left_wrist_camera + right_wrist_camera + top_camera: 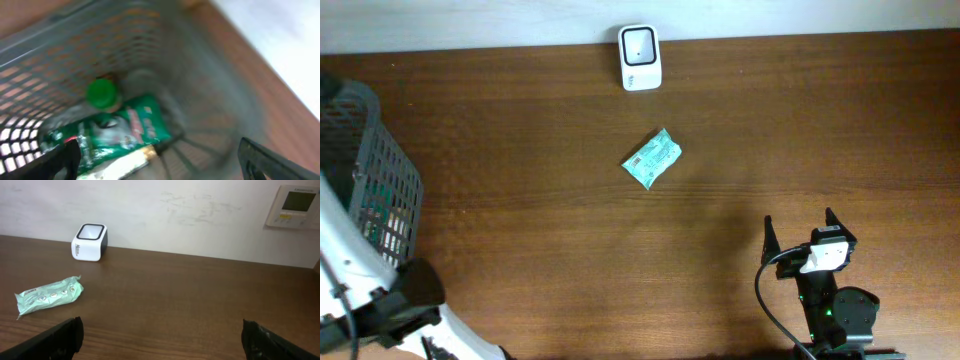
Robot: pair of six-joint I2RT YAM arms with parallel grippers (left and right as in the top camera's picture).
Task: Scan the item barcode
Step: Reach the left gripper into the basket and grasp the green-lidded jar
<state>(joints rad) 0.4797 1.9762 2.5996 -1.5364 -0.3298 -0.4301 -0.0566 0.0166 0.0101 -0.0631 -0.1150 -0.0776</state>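
Note:
The item, a pale green packet [652, 159], lies flat on the brown table near the middle, with a white label patch facing up. The white barcode scanner [640, 57] stands behind it at the table's back edge. My right gripper [800, 220] is open and empty near the front right, well short of the packet [48, 295] and the scanner [90, 242]. In its wrist view the right gripper [161, 330] has wide-set jaws over bare wood. My left gripper [157, 157] is open above the inside of the grey basket [75, 55], holding nothing.
The grey mesh basket [380, 180] stands at the table's left edge, and the left arm [380, 300] rises beside it. Inside lie a green-capped bottle [102, 94], a dark green packet [130, 127] and a white item [120, 165]. A wall panel [295, 206] hangs behind the table.

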